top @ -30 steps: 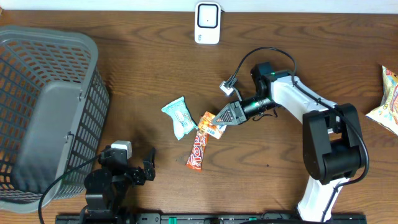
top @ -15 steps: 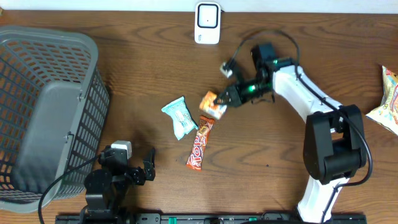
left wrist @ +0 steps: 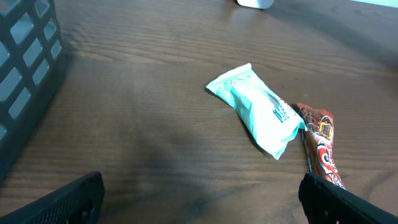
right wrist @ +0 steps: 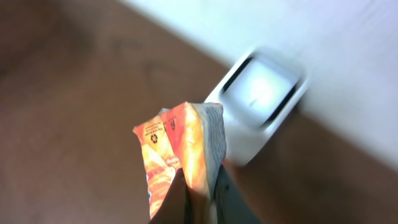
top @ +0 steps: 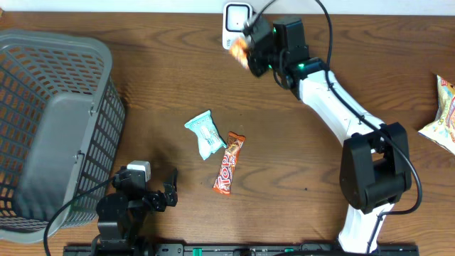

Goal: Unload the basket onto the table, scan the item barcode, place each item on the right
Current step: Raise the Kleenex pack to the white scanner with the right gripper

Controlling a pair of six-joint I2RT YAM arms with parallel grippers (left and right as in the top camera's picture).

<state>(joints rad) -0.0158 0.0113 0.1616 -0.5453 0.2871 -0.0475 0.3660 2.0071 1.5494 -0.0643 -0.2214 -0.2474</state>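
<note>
The right gripper (top: 249,51) is clenched on an orange snack packet (top: 239,48), holding it off the table (top: 156,85) at the top centre of the overhead frame, just in front of the white scanner (top: 233,13) that stands at the table's far edge. In the right wrist view the packet (right wrist: 180,155) rises from between the fingers at the bottom centre, with the scanner (right wrist: 261,106) behind it to the upper right, its window lit and blurred. No barcode is legible on the face that shows. To do this step well, the printed code probably needs turning squarely toward the window, close but not touching. The packet should then be held steady and flat, since a crinkled or tilted wrapper may not read. The left gripper (left wrist: 200,186) rests with its fingers spread wide and empty at the lower left of the overhead frame. A teal packet (top: 205,134) and a candy bar (top: 229,163) lie mid-table, and a basket (top: 57,43) stands at the left.
</note>
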